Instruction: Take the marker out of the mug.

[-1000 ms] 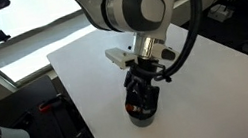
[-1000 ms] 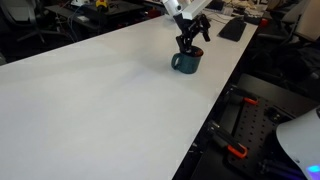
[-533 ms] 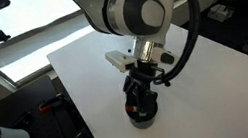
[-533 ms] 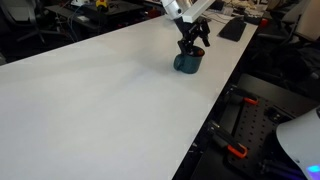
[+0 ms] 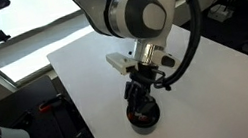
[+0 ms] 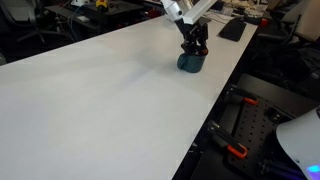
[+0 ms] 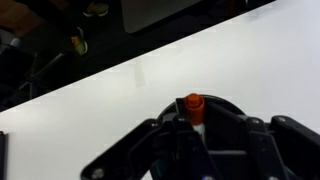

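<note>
The dark mug [image 5: 142,116] stands near the front edge of the white table [image 5: 214,64], and near the far right edge in an exterior view [image 6: 190,64]. My gripper [image 5: 141,97] points down at a slant into it, fingers inside the rim [image 6: 192,48]. In the wrist view the marker [image 7: 193,103] stands upright with its orange-red cap up and a whitish section below. My gripper [image 7: 195,120] has both fingers pressed against that section. The mug's rim [image 7: 226,105] shows as a dark arc behind it. The marker's cap shows in both exterior views.
The table's edge [image 6: 215,105] drops off close to the mug. A dark keyboard [image 6: 232,28] lies at the far end of the table. Beyond the table are a monitor [image 7: 170,10], chairs and floor clutter.
The gripper has sunk a little deeper into the mug and its fingers have drawn together from wide open onto the marker. The mug has shifted and turned a little.
</note>
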You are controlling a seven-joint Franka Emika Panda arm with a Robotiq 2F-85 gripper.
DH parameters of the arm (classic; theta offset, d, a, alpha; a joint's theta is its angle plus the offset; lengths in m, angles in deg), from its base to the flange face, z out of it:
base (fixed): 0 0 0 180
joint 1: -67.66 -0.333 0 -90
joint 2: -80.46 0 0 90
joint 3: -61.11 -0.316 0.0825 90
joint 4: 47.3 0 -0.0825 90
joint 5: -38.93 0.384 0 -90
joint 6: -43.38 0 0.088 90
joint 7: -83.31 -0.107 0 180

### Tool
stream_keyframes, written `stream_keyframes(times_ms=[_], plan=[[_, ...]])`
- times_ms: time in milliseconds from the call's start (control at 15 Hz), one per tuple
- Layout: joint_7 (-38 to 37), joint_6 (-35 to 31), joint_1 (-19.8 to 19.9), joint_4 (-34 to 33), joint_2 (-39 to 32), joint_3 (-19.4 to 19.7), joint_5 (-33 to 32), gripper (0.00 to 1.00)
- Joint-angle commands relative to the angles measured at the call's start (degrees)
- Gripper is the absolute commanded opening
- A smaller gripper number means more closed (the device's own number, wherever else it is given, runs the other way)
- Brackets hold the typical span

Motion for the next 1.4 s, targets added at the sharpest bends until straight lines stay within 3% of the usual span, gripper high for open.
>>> stream_keyframes(times_ms=[0, 467, 1333], plan=[[0.4, -0.5, 0.5, -0.3, -0.9, 0.1, 1.0, 0.05], [0.0, -0.7, 0.2, -0.2, -0.1, 0.0, 0.6, 0.06], [-2.4, -3.0, -0.8, 1.9, 8.9, -0.8, 0.6, 0.06]])
